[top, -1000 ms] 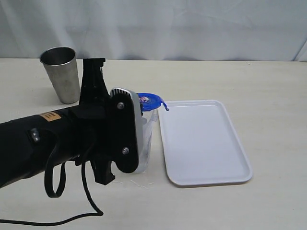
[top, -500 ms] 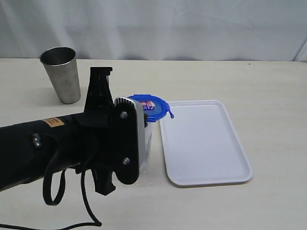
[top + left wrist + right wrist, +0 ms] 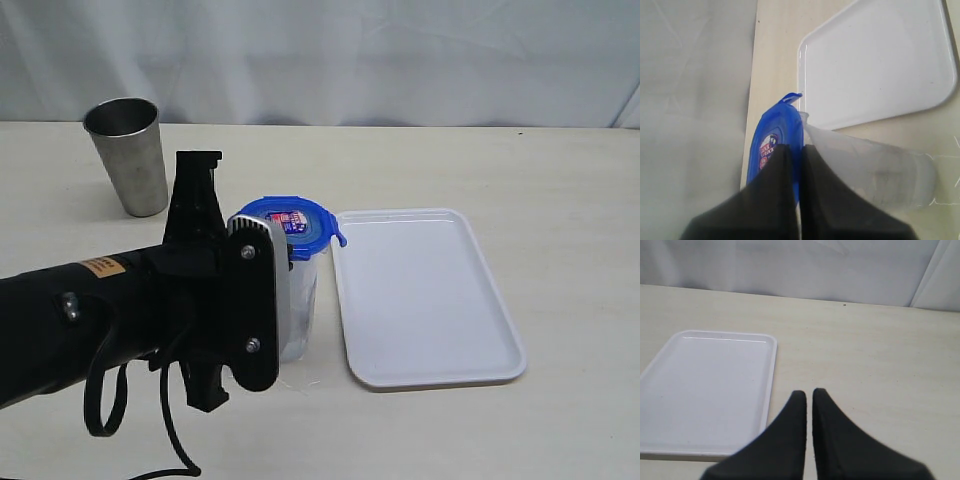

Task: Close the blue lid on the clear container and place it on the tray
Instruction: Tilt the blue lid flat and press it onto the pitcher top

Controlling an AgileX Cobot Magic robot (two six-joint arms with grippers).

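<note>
Since half a second ago the blue lid (image 3: pixel 290 222) has slid left and levelled out; it now sits atop the clear container (image 3: pixel 303 300) at centre frame, on the matte beige table (image 3: pixel 560 200) before a creased pale curtain (image 3: pixel 400 60). The smooth white tray (image 3: pixel 425 300) lies just right of it, with bare tabletop beyond. A tapered steel cup (image 3: pixel 128 155) stands upper left. My left gripper (image 3: pixel 796 146) is pinched tight on the lid's rim; my right gripper (image 3: pixel 807 391) is closed, empty
</note>
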